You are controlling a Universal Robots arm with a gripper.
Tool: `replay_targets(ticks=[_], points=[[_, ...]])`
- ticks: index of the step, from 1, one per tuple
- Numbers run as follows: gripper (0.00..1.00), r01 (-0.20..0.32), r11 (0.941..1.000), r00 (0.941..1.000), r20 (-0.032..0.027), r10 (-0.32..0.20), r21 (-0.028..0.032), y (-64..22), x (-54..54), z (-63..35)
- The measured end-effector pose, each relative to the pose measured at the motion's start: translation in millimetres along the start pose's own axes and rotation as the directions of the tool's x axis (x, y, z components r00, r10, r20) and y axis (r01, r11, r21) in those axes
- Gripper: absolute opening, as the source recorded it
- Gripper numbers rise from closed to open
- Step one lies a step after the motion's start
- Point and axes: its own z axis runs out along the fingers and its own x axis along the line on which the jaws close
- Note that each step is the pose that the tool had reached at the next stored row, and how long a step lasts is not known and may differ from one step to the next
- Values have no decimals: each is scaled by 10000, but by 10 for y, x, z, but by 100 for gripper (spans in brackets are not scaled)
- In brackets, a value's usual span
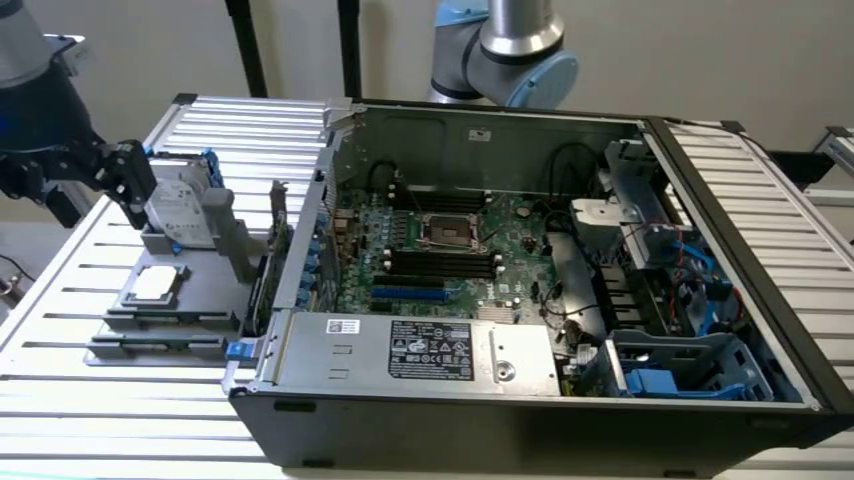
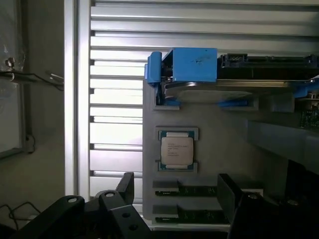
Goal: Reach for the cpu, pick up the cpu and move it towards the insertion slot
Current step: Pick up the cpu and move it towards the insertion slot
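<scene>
The cpu (image 1: 156, 283) (image 2: 176, 150), a small flat square with a silver-grey top, lies in a recess of the grey holder (image 1: 200, 300) on the slatted table, at the exterior view's left. My gripper (image 1: 100, 200) (image 2: 177, 191) hangs above and behind it, open, with nothing between its black fingers (image 2: 127, 185). In the wrist view the cpu sits just ahead of the gap between the fingers. The insertion slot (image 1: 447, 232), a square socket with a shiny frame, is on the motherboard inside the open computer case (image 1: 534, 420).
A silver hard drive in a blue frame (image 1: 180, 210) (image 2: 192, 67) stands upright on the holder just behind the cpu. Two memory sticks (image 2: 192, 190) lie in the holder's front slots. Black memory slots (image 1: 434, 262) flank the socket. Cables and a blue drive cage (image 1: 681, 370) fill the case's right side.
</scene>
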Motion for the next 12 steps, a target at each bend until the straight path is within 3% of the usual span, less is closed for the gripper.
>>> replay_targets(ticks=[12], points=[[77,0,10000,10000,-1,0,1,-4,-42,217]])
